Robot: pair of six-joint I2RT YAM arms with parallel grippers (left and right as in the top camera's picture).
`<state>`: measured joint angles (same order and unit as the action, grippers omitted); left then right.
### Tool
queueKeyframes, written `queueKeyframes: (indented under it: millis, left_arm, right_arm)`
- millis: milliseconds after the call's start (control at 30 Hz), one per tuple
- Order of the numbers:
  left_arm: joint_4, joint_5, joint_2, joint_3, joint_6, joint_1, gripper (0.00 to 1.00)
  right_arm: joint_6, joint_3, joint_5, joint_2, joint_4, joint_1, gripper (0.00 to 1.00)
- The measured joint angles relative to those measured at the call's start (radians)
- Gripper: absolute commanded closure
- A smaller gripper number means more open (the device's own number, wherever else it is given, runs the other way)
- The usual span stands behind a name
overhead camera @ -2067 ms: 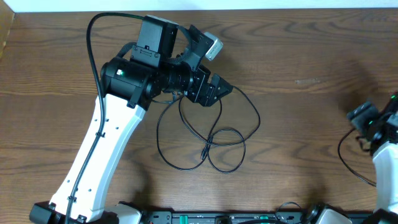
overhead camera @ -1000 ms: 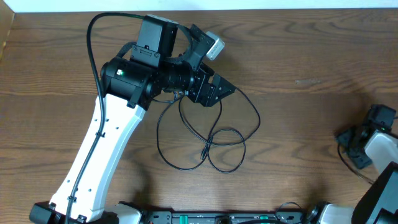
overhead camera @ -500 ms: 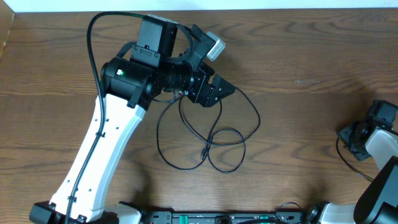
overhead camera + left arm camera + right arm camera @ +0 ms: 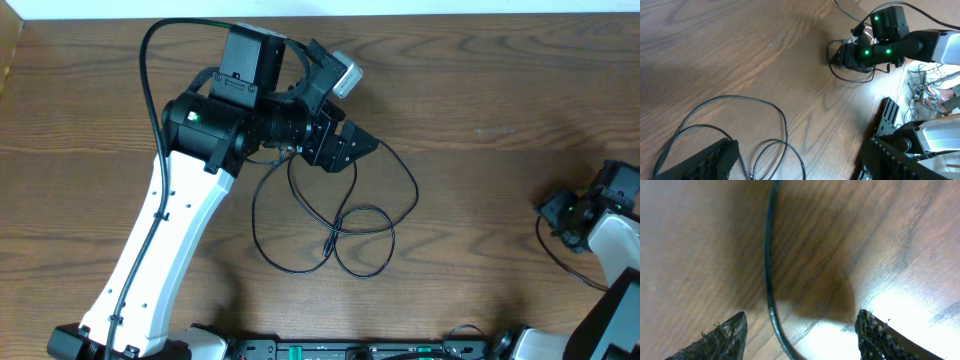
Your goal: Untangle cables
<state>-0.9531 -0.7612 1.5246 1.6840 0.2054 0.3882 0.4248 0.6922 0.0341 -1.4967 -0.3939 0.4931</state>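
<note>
— Where are the cables?

— A thin black cable (image 4: 735, 98) lies in loose loops on the wooden table (image 4: 480, 80), near the middle, right at the left gripper (image 4: 800, 150). The loops cross each other in several places, and 1 small plug end (image 4: 328, 243) lies inside the tangle. I cannot tell whether it is 1 cord or 2.

— Is the left gripper holding it?

— No. Its 2 fingers stand wide apart, released, high above the upper side of the loops. In the left wrist view the cord passes behind 1 finger (image 4: 705, 160). They do not touch there.

— And the arm behind it?

— The white left arm (image 4: 170, 230) reaches from the bottom-left corner of the overhead view up to the middle of the table.

— What about the right side?

— The right gripper (image 4: 801, 315) sits at the right edge of the table, well apart from the tangle, with its tips pointing down at the wood. A second black cable (image 4: 768, 270) curves across the table between its 2 fingertips. The fingers are spread, with bare wood on both sides of the cord, so nothing is grasped.

— Does that second cable join the middle loops?

— From overhead it lies only at the right edge, curving beside the gripper, apart from the middle loops.
</note>
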Motion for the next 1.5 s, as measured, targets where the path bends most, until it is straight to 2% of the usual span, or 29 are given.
queueKeyframes:
  millis: [533, 867, 1200, 1267, 1333, 1400, 1433, 1500]
  left_arm:
    - [0.000, 0.000, 0.000, 0.000, 0.002, 0.000, 0.16]
    - [0.000, 0.000, 0.000, 0.000, 0.006, 0.000, 0.16]
    - [0.000, 0.000, 0.000, 0.000, 0.007, 0.000, 0.16]
    - [0.000, 0.000, 0.000, 0.000, 0.009, 0.000, 0.16]
    - [0.000, 0.000, 0.000, 0.000, 0.009, 0.000, 0.16]
    - [0.000, 0.000, 0.000, 0.000, 0.010, 0.000, 0.16]
    - [0.000, 0.000, 0.000, 0.000, 0.010, 0.000, 0.16]
    - [0.000, 0.000, 0.000, 0.000, 0.010, 0.000, 0.16]
  right_arm:
    - [-0.016, 0.000, -0.057, 0.007, -0.013, -0.002, 0.32]
    - [-0.021, 0.000, -0.082, 0.006, 0.027, -0.079, 0.32]
    - [-0.023, 0.001, -0.138, -0.075, 0.055, -0.099, 0.32]
    - [-0.024, 0.008, -0.155, -0.087, 0.062, -0.099, 0.52]
    - [-0.022, 0.011, -0.169, -0.092, 0.066, -0.099, 0.61]
    - [-0.022, 0.012, -0.169, -0.094, 0.068, -0.099, 0.86]
    - [-0.026, 0.013, -0.171, -0.094, 0.067, -0.099, 0.93]
    - [-0.019, 0.013, -0.169, -0.094, 0.069, -0.099, 0.99]
